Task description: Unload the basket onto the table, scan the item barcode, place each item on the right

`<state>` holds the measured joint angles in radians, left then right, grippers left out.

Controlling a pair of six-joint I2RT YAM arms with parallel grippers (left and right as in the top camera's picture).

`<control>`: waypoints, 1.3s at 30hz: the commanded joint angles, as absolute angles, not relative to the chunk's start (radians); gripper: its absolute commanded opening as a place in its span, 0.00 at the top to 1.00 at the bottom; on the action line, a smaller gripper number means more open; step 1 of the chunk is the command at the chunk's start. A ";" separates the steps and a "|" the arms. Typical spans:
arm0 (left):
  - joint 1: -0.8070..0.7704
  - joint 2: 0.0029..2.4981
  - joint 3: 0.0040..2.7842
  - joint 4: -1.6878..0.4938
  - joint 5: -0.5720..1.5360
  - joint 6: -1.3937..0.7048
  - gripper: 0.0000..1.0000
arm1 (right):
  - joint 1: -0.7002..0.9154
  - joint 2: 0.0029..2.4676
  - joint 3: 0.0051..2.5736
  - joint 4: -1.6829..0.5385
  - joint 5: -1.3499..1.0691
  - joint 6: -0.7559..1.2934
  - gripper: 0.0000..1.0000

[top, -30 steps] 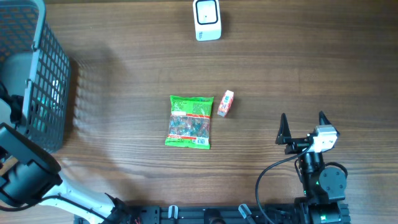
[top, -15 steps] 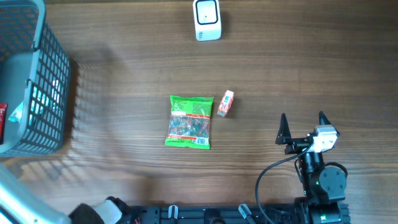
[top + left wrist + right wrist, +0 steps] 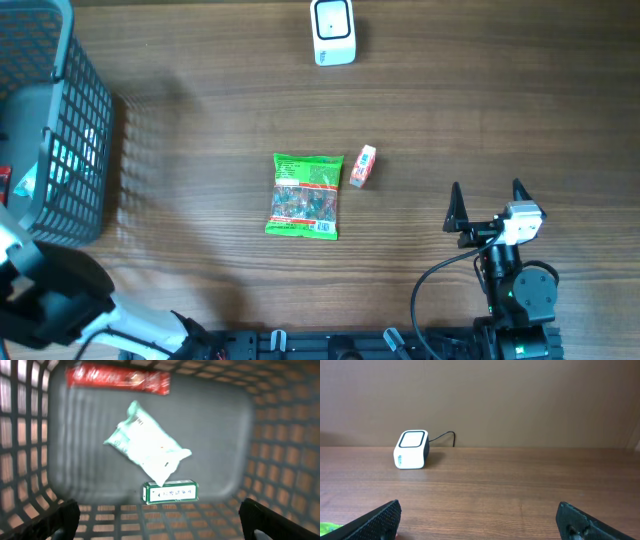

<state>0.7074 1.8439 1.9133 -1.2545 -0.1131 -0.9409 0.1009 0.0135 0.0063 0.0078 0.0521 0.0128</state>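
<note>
The white barcode scanner stands at the table's far edge and also shows in the right wrist view as the scanner. A green snack bag and a small orange-white box lie mid-table. My right gripper rests open near the front right, with nothing between its fingers. My left gripper hangs open over the grey basket, empty. Below it lie a pale pouch, a green-white box and a red packet.
The grey mesh basket fills the left edge of the table. My left arm's body sits at the front left corner beside it. A black cable runs from the scanner along the back.
My left arm has shifted at the front left by the basket, dropping out of view and back. The right arm, bag, small box and scanner have not moved.
</note>
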 commanded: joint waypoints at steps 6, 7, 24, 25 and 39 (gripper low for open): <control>0.704 2.050 1.843 -1.222 -0.171 -1.377 0.00 | 0.099 0.007 0.005 0.013 0.054 0.003 0.00; 0.704 2.078 1.844 -1.203 -0.173 -1.378 0.00 | 0.099 0.007 0.005 0.013 0.054 0.003 0.00; 0.702 2.229 1.828 -1.050 -0.177 -1.448 0.00 | 0.099 0.007 0.005 0.013 0.054 0.003 0.00; 0.702 2.230 1.817 -1.040 -0.177 -1.448 0.00 | 0.099 0.007 0.005 0.013 0.054 0.003 0.00; 0.717 2.184 1.751 -0.992 -0.182 -1.282 0.80 | 0.099 0.007 0.005 0.013 0.054 0.002 0.00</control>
<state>0.6968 2.2124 1.7565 -0.9817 -0.1776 -1.3911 0.1009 0.0135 0.0063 0.0074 0.0521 0.0128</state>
